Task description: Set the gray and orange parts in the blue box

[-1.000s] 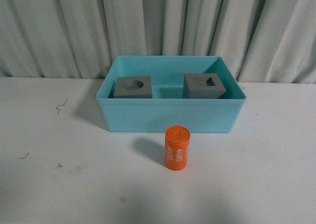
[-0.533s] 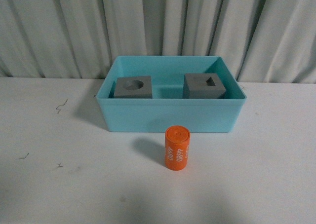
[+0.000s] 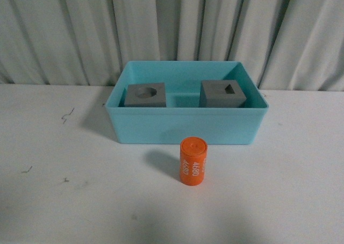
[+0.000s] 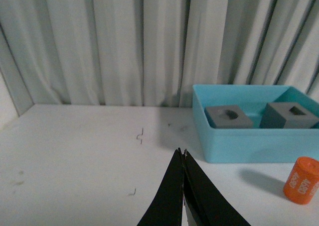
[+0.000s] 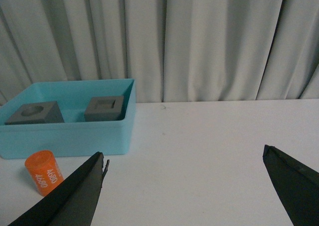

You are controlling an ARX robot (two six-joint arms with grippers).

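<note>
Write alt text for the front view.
An orange cylinder marked 4680 stands upright on a white table, just in front of a light blue box. Inside it sit a gray cube with a round recess and a gray cube with a rectangular recess.

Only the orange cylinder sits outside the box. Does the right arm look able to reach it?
Probably yes: the right gripper is open, and the orange cylinder stands alone on the table, nothing between.

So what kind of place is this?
Probably a robot test bench, not a home: a plain white table, a pale curtain backdrop, and only staged props, the blue box and orange cylinder.
</note>
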